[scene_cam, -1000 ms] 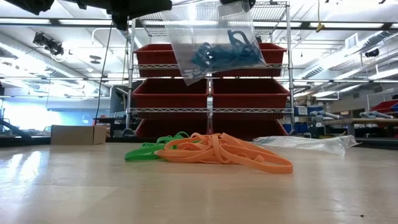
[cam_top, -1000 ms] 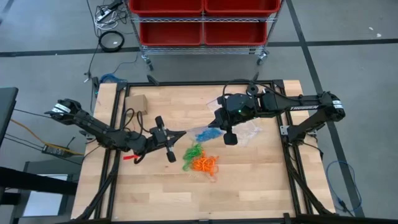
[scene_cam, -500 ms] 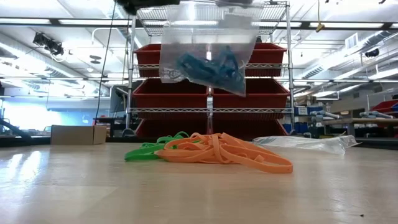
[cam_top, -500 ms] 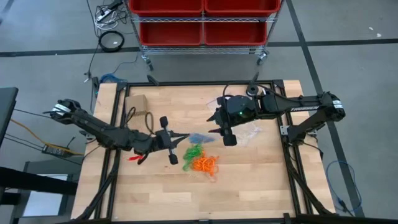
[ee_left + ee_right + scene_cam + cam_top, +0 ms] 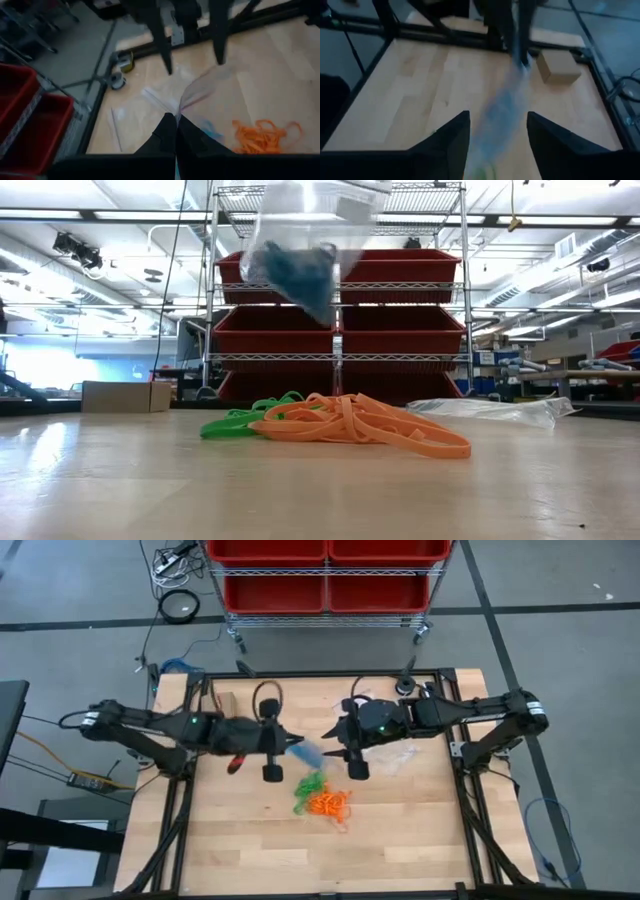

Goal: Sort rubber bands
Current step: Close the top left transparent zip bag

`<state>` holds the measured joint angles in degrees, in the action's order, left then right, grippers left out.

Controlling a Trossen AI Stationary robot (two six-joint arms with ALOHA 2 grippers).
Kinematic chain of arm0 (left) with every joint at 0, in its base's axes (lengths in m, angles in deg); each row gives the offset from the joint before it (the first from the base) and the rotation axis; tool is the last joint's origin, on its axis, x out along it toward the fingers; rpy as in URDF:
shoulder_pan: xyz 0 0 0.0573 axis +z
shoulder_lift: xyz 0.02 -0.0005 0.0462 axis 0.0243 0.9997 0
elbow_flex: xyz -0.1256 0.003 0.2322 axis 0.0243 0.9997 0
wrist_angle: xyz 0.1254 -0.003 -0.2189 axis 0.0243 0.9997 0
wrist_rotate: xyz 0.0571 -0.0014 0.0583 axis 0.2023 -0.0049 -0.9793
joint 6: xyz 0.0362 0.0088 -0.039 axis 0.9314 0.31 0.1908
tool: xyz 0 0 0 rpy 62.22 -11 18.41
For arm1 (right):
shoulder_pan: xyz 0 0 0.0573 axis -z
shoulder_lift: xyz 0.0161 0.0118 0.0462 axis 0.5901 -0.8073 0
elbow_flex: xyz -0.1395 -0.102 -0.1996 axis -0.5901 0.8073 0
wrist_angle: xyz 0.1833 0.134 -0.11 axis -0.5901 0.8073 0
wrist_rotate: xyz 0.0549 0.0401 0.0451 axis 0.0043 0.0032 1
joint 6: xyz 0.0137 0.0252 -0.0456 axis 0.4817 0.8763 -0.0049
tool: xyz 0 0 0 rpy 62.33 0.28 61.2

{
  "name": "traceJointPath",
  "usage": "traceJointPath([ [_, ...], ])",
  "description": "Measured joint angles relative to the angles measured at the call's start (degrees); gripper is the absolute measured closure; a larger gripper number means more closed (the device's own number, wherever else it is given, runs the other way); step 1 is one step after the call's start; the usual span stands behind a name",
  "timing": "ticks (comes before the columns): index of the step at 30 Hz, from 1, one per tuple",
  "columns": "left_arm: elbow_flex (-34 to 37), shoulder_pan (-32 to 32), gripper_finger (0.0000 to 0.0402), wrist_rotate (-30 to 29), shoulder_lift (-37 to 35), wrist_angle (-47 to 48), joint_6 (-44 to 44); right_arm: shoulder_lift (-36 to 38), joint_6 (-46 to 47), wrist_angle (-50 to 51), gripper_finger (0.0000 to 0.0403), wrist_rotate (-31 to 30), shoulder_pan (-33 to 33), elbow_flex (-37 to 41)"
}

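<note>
**Blue Bag Handed Off to the Left Arm**

Since the earlier frames, the clear zip bag of blue bands has passed from a two-arm hold to the left arm alone. It has swung leftward over the table, and the right gripper has let go and stands with its fingers spread apart.

1. Nearest, in the low view: the orange rubber bands lie in a loose heap on the wooden table. The green rubber bands lie just behind, touching the heap's left side. Neither colour is bagged.
2. Above and beyond the heaps: the bag hangs clear of the table, with the blue rubber bands bunched in its lower corner.
3. The left gripper is clamped tight on the bag's edge; its wrist view shows the fingers pressed together on the film.
4. Farther back: a spare empty bag lies flat at the right. A cardboard box sits at the far left.

Progress, as a judgement: blue appears sorted. Green and orange remain, so roughly one colour of three is done.
</note>
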<state>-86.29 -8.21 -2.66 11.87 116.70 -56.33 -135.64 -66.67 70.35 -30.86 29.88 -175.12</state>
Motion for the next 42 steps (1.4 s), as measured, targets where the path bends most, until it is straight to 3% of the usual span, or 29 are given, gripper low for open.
traceJointPath([
  [6, -11.84, 2.81, 0.0401, 3.12, 8.61, 16.20, 1.52, -5.54, -0.01, 4.65, 0.0224, -4.33, 0.06, -8.86],
  [10, -17.95, 2.78, 0.0401, 3.31, 12.72, 19.15, 4.22, -8.12, 0.33, 9.54, 0.0214, -5.14, 0.39, -14.08],
  [17, -27.23, 2.75, 0.0401, 3.09, 15.19, 23.79, 7.15, -10.58, 0.52, 13.32, 0.0217, -9.05, 0.04, -15.73],
  [42, -29.26, 2.75, 0.0401, 4.37, 15.43, 28.22, 7.70, -10.84, -0.24, 9.31, 0.0286, -7.98, 0.07, -15.66],
])
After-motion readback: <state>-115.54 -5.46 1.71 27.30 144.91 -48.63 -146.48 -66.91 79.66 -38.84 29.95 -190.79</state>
